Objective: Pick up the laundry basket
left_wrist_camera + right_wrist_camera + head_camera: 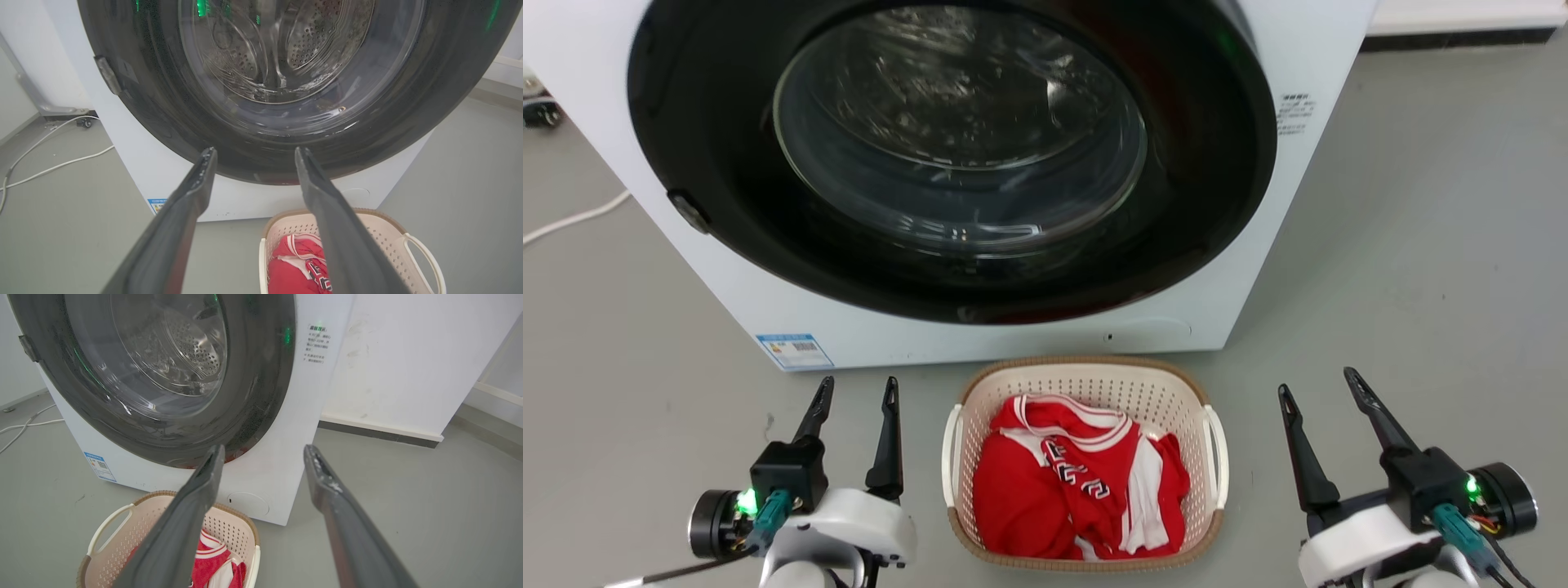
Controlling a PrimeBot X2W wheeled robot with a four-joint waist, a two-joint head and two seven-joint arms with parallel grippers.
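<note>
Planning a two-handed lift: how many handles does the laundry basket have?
2. One handle on the left side of the laundry basket, the other handle on its right side.

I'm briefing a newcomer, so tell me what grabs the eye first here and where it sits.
The white washer, with its big dark round glass door, looms across the top of the head view. Before it on the grey floor sits the laundry basket, holding a bright red-and-white garment. The left gripper and right gripper flank it, jaws open.
</note>
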